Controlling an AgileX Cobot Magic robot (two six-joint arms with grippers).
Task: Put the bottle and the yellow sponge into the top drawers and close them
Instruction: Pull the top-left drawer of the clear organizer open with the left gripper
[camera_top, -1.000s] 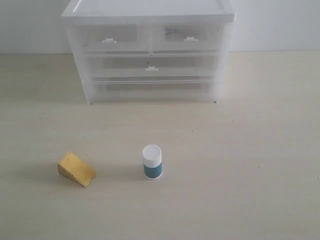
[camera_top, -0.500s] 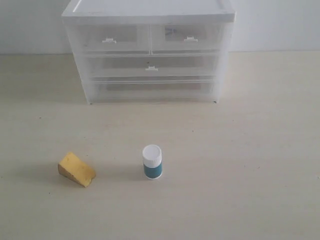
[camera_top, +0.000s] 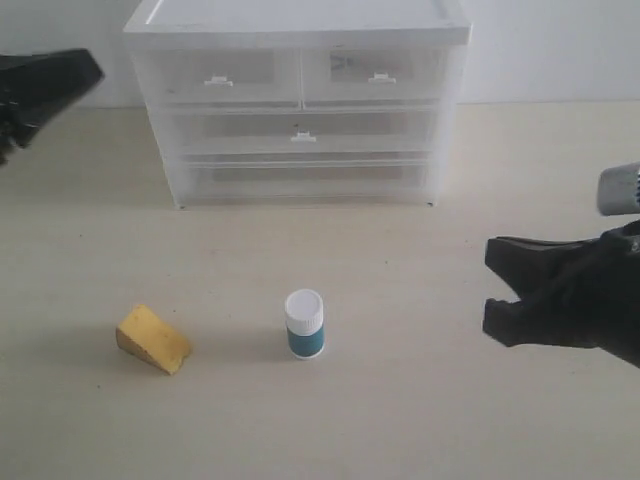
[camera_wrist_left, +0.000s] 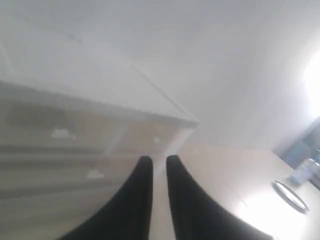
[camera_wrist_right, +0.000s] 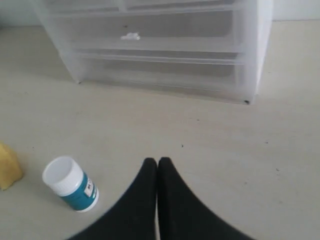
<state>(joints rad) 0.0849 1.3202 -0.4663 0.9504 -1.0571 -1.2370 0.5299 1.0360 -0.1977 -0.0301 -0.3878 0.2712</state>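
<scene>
A white drawer unit (camera_top: 300, 20) stands at the back of a table (camera_top: 400, 430), with both top drawers (camera_top: 218, 78) closed. The bottle (camera_top: 304, 323) stands upright in front, and the yellow sponge (camera_top: 153, 339) lies apart on the left arm's side. The right gripper (camera_wrist_right: 157, 161), jaws pressed together and empty, hovers near the bottle. It should spread wide before lowering. The left gripper (camera_wrist_left: 158, 160), jaws barely parted and empty, is beside the unit.

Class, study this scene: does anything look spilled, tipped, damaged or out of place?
Nothing stands out. The bottle stands upright, capped; the yellow sponge lies intact to its side, apart; the top drawers look shut.
</scene>
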